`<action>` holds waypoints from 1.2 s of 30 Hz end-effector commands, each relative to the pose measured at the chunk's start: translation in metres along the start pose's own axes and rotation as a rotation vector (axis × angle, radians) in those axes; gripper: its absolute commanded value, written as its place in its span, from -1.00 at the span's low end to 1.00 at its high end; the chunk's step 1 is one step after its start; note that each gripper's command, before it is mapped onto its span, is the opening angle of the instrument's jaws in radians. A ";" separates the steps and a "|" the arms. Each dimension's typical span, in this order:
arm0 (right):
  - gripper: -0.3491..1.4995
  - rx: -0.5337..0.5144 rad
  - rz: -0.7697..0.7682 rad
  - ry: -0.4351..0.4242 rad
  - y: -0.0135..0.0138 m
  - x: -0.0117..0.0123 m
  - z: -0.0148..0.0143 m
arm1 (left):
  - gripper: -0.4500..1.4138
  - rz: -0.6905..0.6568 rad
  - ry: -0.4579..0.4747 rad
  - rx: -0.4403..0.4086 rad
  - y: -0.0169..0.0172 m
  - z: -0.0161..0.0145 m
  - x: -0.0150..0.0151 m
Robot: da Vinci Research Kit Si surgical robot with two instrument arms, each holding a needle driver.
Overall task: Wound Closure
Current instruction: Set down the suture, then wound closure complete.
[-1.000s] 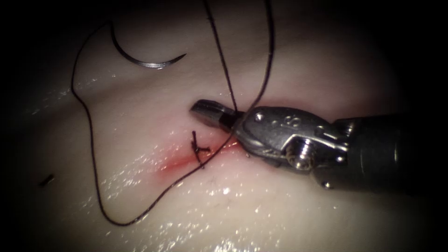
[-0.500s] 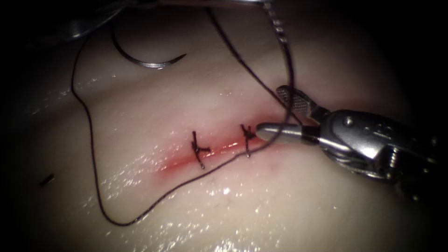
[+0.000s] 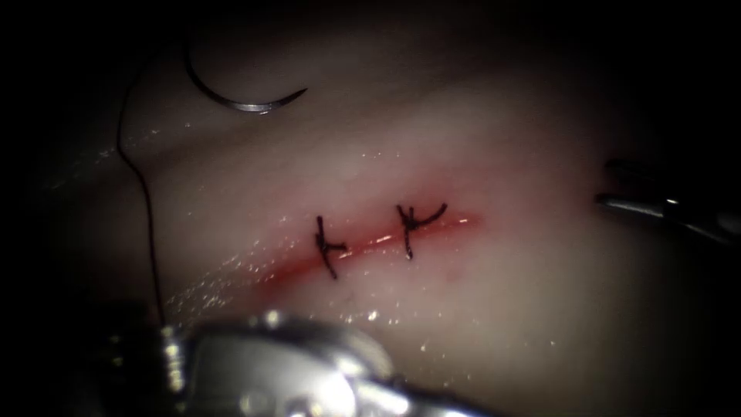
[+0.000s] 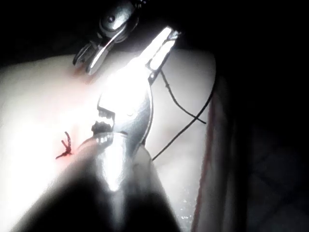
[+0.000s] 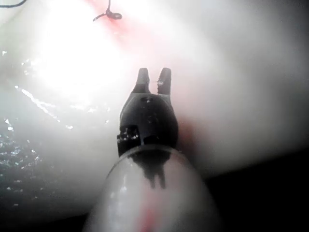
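Note:
The curved needle [image 3: 241,99] lies free on the tissue [image 3: 494,309], far left of the cut [image 3: 370,243], and no tool holds it. Its thread [image 3: 147,216] runs down to my left tool [image 3: 421,399] at the near edge. In the left wrist view the left tool [image 4: 163,46] is shut on the thread [image 4: 186,108]. Two knotted stitches [image 3: 329,247] [image 3: 413,224] with short cut ends cross the cut. My right tool [image 3: 606,185] [image 5: 153,79] hangs right of the cut, open and holding nothing.
Red fluid [image 3: 293,266] lines the cut. One knotted stitch [image 4: 65,145] lies beside the left tool's wrist, and the right tool [image 4: 96,48] lies beyond the left tool's jaws. Another stitch [image 5: 108,13] lies ahead of the right tool's jaws.
The right tool drew back to the right. The long strands rising from the right stitch are gone, leaving short ends. The thread loop left the tissue and the left tool came in low.

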 end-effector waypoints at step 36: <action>0.67 0.228 -0.012 0.090 -0.0016 0.0090 0.0049 | 0.46 -0.189 -0.440 0.425 0.0000 -0.0176 -0.0022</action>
